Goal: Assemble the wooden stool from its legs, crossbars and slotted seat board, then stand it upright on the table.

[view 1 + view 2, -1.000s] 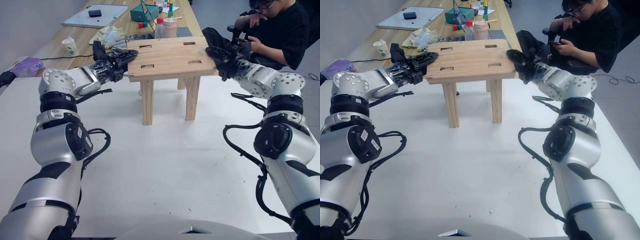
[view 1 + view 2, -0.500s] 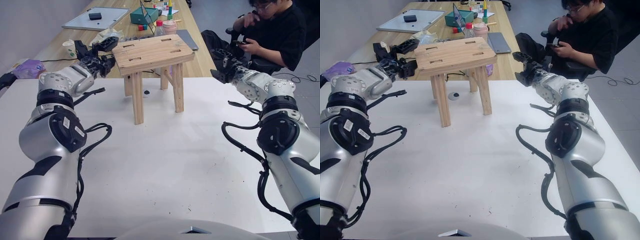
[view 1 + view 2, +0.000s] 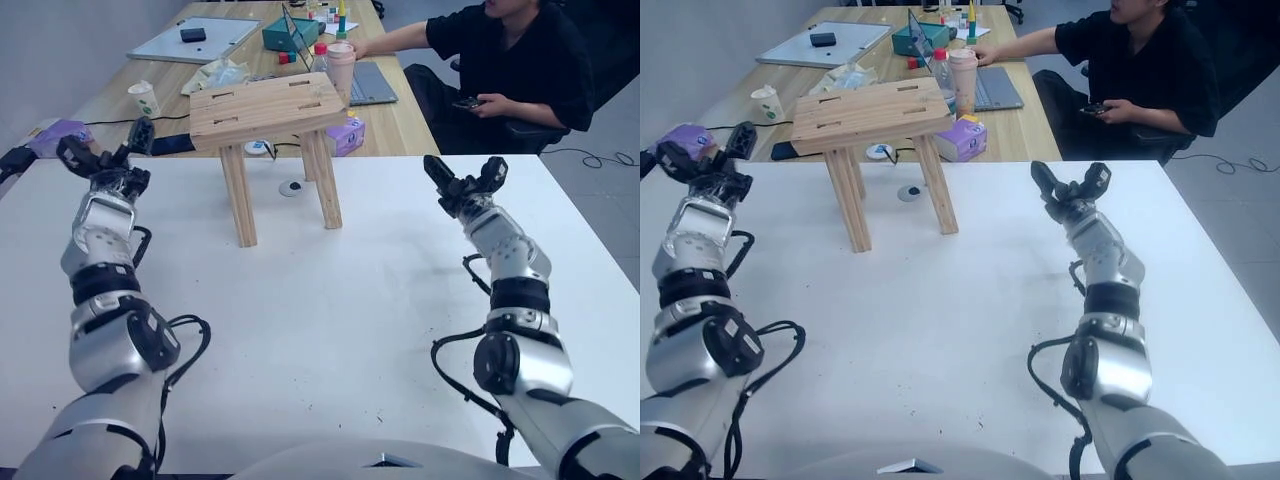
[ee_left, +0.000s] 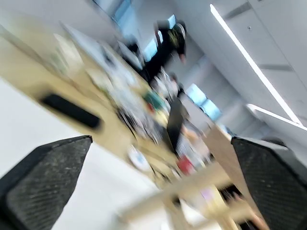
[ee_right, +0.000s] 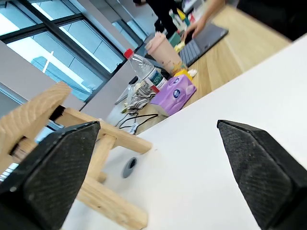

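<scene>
White table (image 3: 330,330) — upright wooden stool (image 3: 265,105) near its far edge, small grey disc (image 3: 291,187) beside its legs

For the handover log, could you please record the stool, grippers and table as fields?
Stool: assembled, upright on its legs on the white table
Left gripper: open, empty, apart from the stool, on its left
Right gripper: open, empty, apart from the stool, on its right
Nearby: small dark disc on table beside stool legs

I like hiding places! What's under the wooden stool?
Bare white table and a small dark round disc seen between the legs. The seat hides its own underside from above.
</scene>
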